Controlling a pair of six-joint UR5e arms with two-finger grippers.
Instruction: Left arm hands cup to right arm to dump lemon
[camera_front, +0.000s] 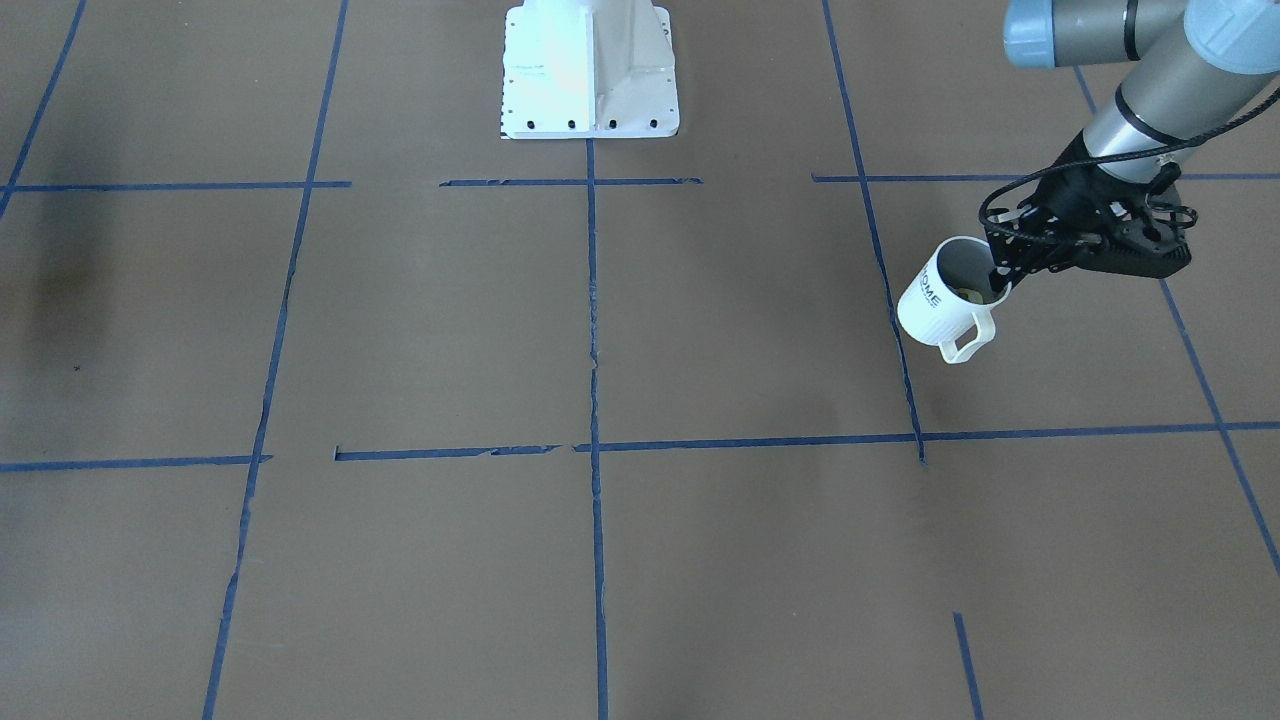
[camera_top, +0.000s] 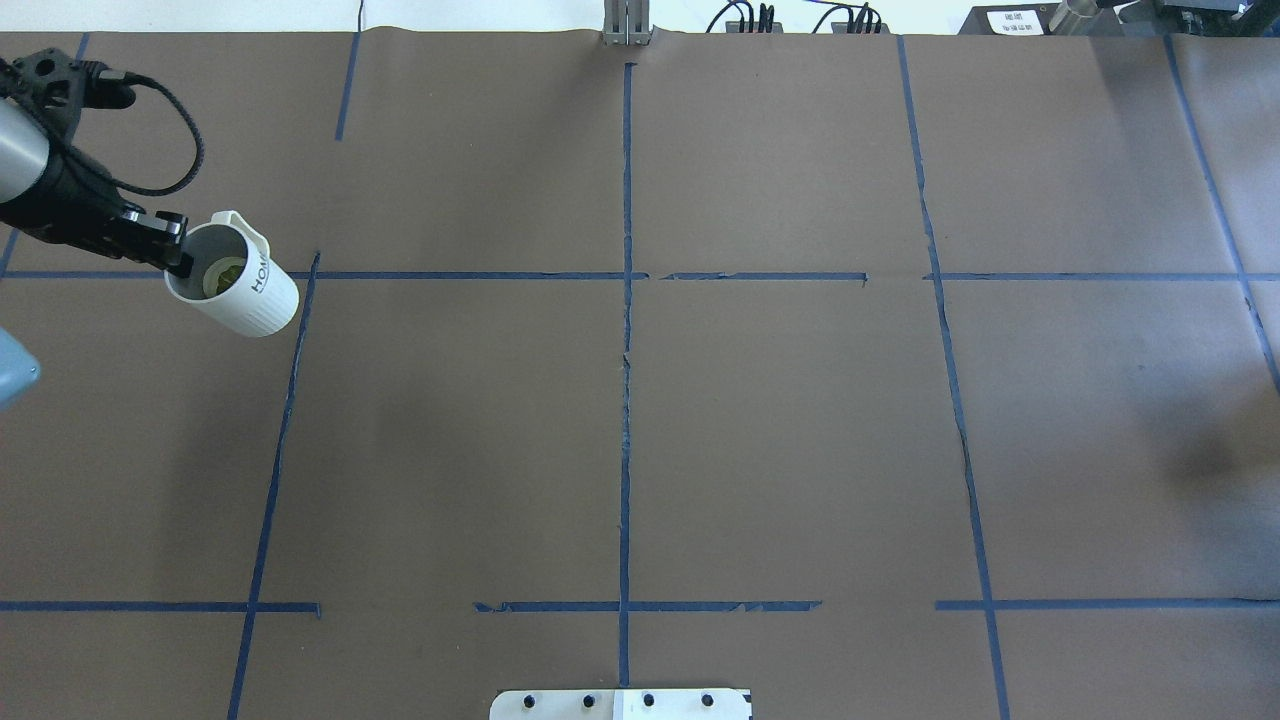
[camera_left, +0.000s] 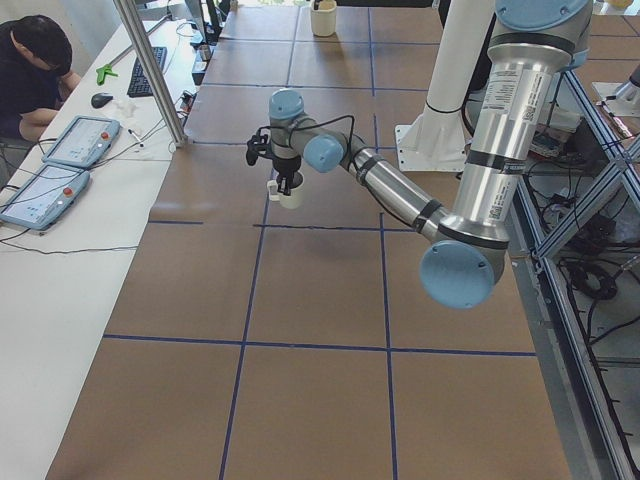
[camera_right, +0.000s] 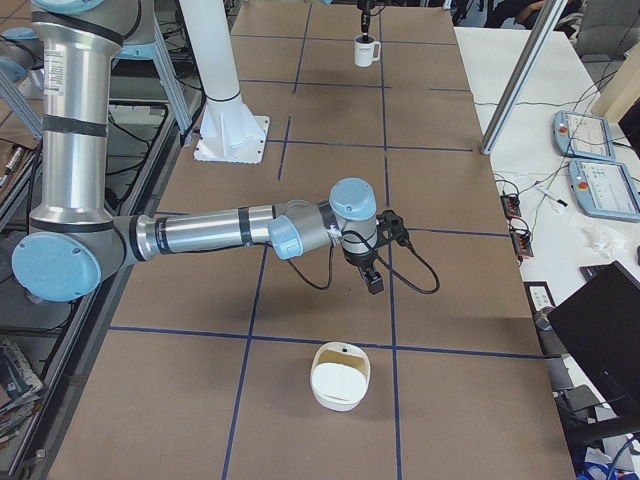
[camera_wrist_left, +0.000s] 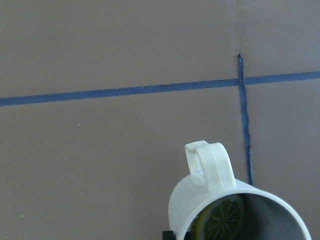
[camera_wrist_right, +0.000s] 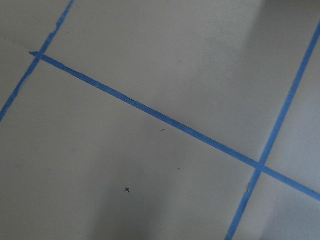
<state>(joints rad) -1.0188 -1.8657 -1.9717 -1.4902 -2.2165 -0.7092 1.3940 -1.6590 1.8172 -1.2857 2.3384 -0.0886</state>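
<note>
My left gripper (camera_front: 1003, 268) is shut on the rim of the white "HOME" cup (camera_front: 940, 298), one finger inside the mouth, and holds it tilted at the table's left end. The cup also shows in the overhead view (camera_top: 250, 295) by the left gripper (camera_top: 172, 255), and in the left wrist view (camera_wrist_left: 215, 200). A yellow-green lemon slice (camera_wrist_left: 225, 220) lies inside the cup (camera_top: 224, 273). The right arm shows only in the exterior right view; its gripper (camera_right: 374, 283) hangs over the table, and I cannot tell whether it is open or shut.
A white bowl (camera_right: 340, 375) stands on the table near the right gripper, at the right end. The robot's white base (camera_front: 590, 70) is at the middle of the back edge. Blue tape lines cross the brown table. An operator (camera_left: 35, 70) sits at a side desk.
</note>
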